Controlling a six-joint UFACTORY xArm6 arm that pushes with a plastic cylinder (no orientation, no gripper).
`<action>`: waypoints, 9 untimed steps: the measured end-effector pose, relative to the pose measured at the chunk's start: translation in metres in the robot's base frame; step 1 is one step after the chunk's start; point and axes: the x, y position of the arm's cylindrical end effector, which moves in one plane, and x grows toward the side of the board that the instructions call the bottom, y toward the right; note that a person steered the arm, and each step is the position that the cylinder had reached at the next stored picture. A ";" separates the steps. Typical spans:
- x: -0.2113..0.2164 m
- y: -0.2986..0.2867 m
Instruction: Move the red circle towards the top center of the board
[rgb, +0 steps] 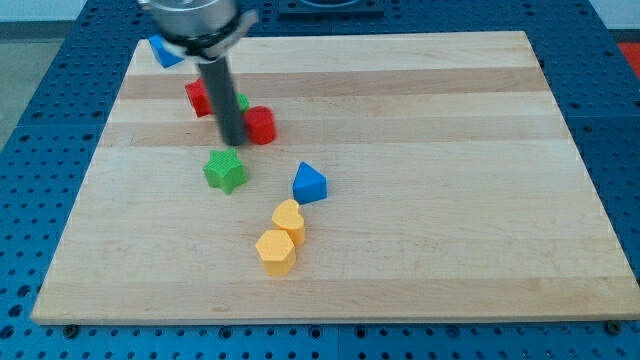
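Sitting in the upper left part of the wooden board, the red circle lies just to the view's right of my tip, so near that they look to be touching, though I cannot tell for sure; there is no claw on this arm, only the straight dark rod, so nothing is clenched or grasped and the rod merely stands against the block's side; the rod comes down from a blurred grey mount at the view's top; a second red block, its shape partly hidden by the rod, sits just to the view's left of the rod and a little higher; a sliver of a green block shows just behind the rod on its right side, its shape not clear; below the tip, close by, lies a green star; further toward the view's right and lower is a blue block with a pointed, triangle-like form; beneath that, a yellow heart and a yellow hexagon rest touching each other, the hexagon nearer the view's bottom; another blue block sits at the board's top left corner, partly hidden by the mount; the board lies on a blue perforated table.
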 end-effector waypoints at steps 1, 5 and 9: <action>-0.029 0.063; -0.079 0.081; -0.035 0.127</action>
